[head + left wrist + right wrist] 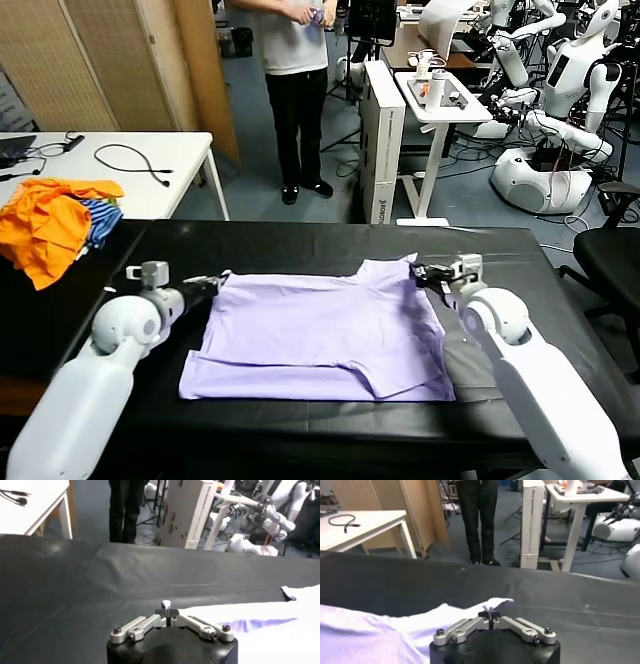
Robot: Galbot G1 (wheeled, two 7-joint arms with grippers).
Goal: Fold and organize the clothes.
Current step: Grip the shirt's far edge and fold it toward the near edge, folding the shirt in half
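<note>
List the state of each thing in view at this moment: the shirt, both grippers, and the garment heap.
lavender T-shirt: near part lying on the black table, far edge held up by both grippers, partly folded, bottom edge doubled over.
left gripper: shut on the shirt's left edge.
right gripper: shut on the shirt's right edge near the far corner.
orange and blue-striped heap: piled loose at the table's far-left corner, untouched.

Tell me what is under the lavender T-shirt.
The near part of the T-shirt lies on the black table cover, which shows all around it. Whatever sits beneath the cloth itself is covered. The left gripper and right gripper are shut at its edges.
</note>
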